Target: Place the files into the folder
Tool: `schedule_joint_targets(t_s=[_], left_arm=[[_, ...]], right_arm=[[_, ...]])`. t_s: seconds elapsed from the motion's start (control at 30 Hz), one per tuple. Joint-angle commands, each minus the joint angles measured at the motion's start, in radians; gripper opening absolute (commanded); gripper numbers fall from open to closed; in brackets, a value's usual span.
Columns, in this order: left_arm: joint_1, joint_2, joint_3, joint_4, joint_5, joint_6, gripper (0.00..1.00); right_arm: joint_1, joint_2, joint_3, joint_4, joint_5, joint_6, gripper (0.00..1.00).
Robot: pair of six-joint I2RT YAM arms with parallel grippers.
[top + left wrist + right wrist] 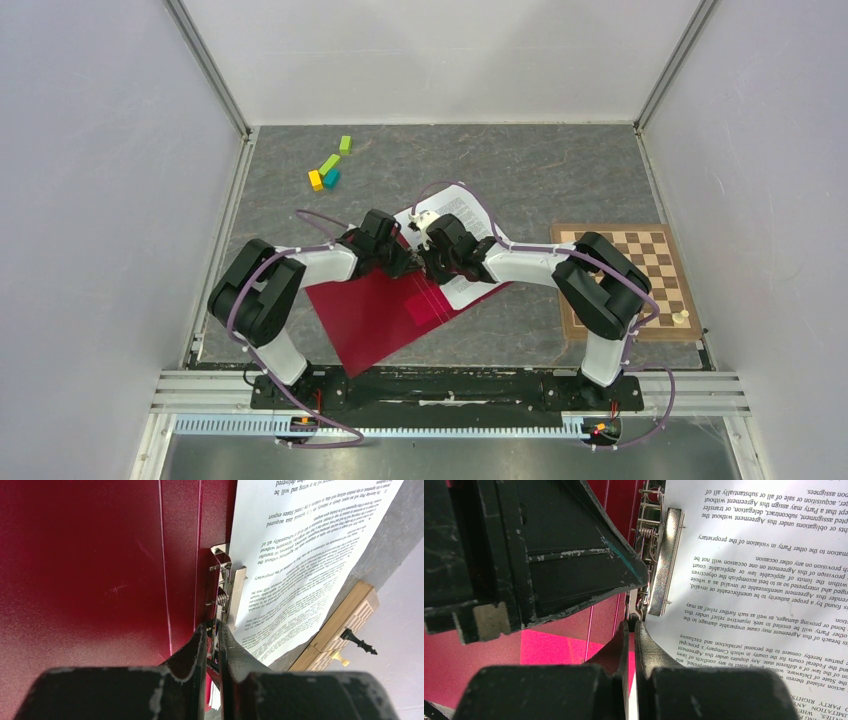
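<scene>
Left gripper (214, 637): narrow, pinched on spring clip (227, 587) lever. Right gripper (631, 630): near-closed at clip's end, hold unclear. Files (300, 555): on open folder (90, 570), right half, edge under clip; around middle of table. Square sheets against spine before releasing lever.

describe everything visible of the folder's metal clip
The metal clip is shiny silver: a flat textured bar, a coil spring and wire arms, fixed along the open red folder's spine. The bar lies over the files' edge. The left claw pinches its near end; the right claw's tips sit there too.
</scene>
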Motion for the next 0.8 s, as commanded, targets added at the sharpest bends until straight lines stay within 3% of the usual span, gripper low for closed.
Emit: schedule_joint_targets(t_s=[0.0, 0.43, 0.53, 0.77], left_arm=[[0.001, 0.014, -0.066, -0.010, -0.018, 0.051, 0.10], [0.024, -0.047, -0.124, 0.163, 0.037, 0.036, 0.28], [0.032, -0.048, -0.135, 0.182, 0.046, 0.029, 0.28], [0.047, -0.040, -0.156, 0.206, 0.067, 0.021, 0.16]], right_arm=[[-0.002, 0.065, -0.048, -0.155, 0.008, 0.006, 0.00], [-0.008, 0.074, -0.062, -0.154, 0.014, 0.004, 0.00], [-0.009, 0.077, -0.062, -0.154, 0.014, 0.003, 0.00], [-0.010, 0.083, -0.063, -0.155, 0.014, 0.003, 0.00]])
